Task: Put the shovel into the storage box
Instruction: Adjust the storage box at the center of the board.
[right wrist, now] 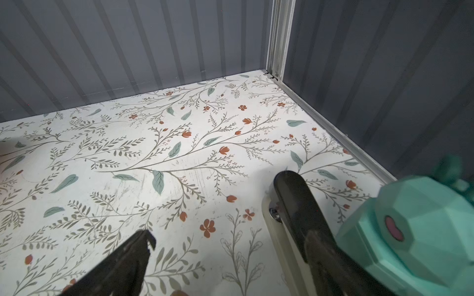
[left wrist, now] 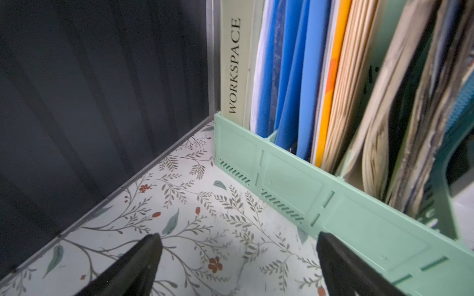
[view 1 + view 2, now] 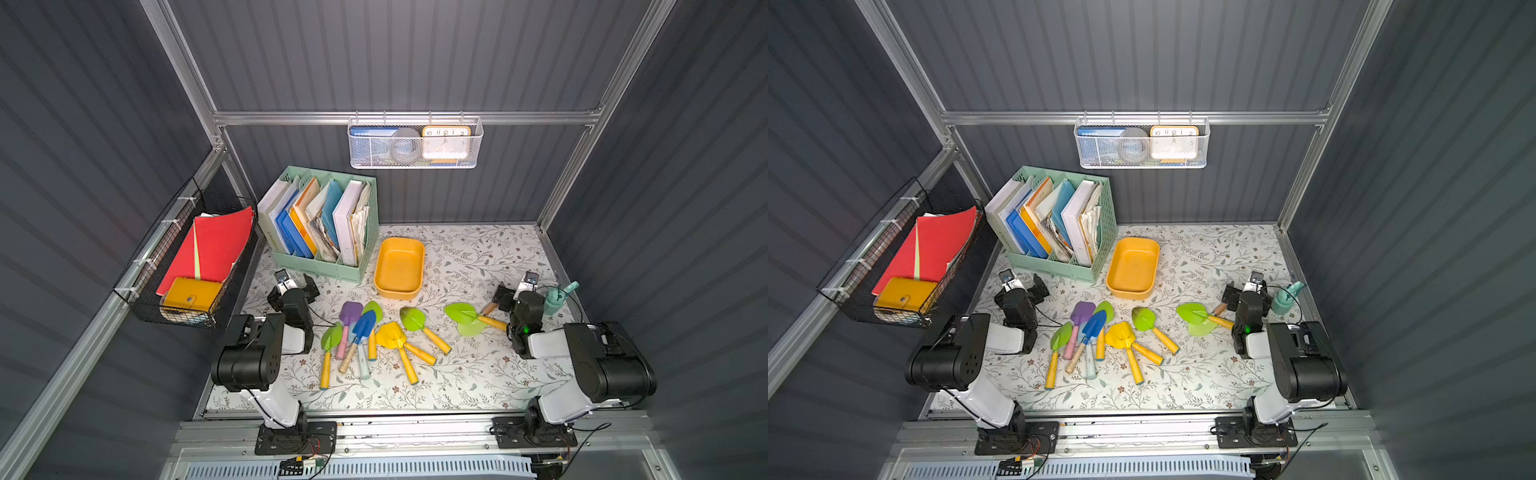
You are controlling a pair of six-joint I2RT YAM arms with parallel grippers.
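Lying loose on the floral tabletop (image 3: 478, 257), the toy shovels spread in a row just in front of the storage box (image 3: 399, 266), all of them outside it. Nearest the left arm, a purple shovel (image 3: 351, 311), a blue shovel (image 3: 365, 322) and some green-bladed ones overlap in a heap. Two yellow shovels (image 3: 390, 332) lie crossed beside them, then a single green shovel (image 3: 412, 318). Farther right, a green pair (image 3: 459, 311) lies blade on blade, one handle running under the right arm. The blades are glossy, pointed plastic scoops. The handles are round sticks, mostly yellow, one pink, one pale teal, two plain wood.

The storage box is a shallow yellow-orange tub with rounded corners and smooth walls. It sits just beside a mint-green slotted file organiser (image 3: 316, 266) packed with upright folders and books; whether the two touch I cannot tell.

The left gripper (image 2: 238, 237) hovers low over the tabletop facing the organiser's front wall, jaws spread wide and holding nothing. The right gripper (image 1: 218, 206) is likewise spread wide and empty, with one finger just beside a teal faceted plastic bottle (image 1: 410, 230).

A white wire-mesh basket (image 3: 415, 153) holding a clock hangs on the ribbed grey back wall. A black wire basket (image 3: 174, 299) with red folders hangs on the side rail.
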